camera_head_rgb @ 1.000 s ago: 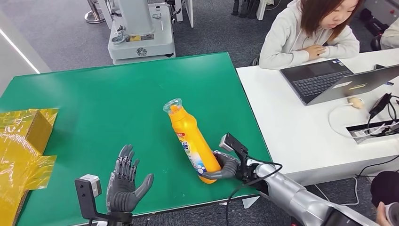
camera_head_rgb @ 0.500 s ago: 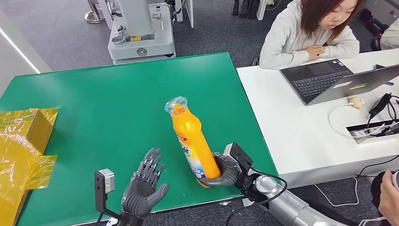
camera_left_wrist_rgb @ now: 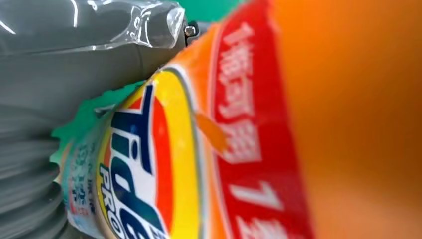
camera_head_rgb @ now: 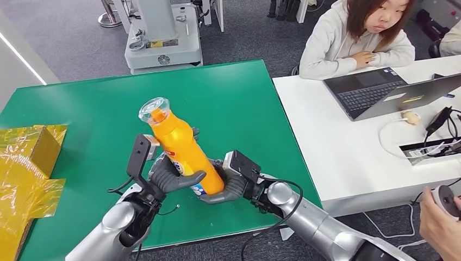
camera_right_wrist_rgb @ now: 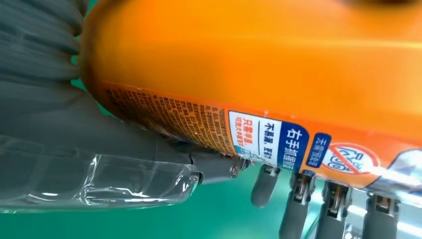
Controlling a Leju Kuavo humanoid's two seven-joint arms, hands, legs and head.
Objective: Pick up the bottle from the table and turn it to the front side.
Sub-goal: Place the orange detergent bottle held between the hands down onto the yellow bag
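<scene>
Left hand (camera_head_rgb: pixel 173 178) has come in to grip the lifted orange plastic detergent bottle (camera_head_rgb: pixel 179 145); yellow foil box (camera_head_rgb: pixel 30 157) well apart; right hand (camera_head_rgb: pixel 224 186) clamps its base.

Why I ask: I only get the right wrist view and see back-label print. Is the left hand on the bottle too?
Observer: Yes, in the head view the left hand grips the bottle around its middle, while the right hand holds its base.
Operator: Where does the cap point?
Observer: The clear cap is up, tilted away toward the robot's left, over the green table.
Operator: And the front label?
Observer: The left wrist view shows the Tide logo facing that camera.
</scene>
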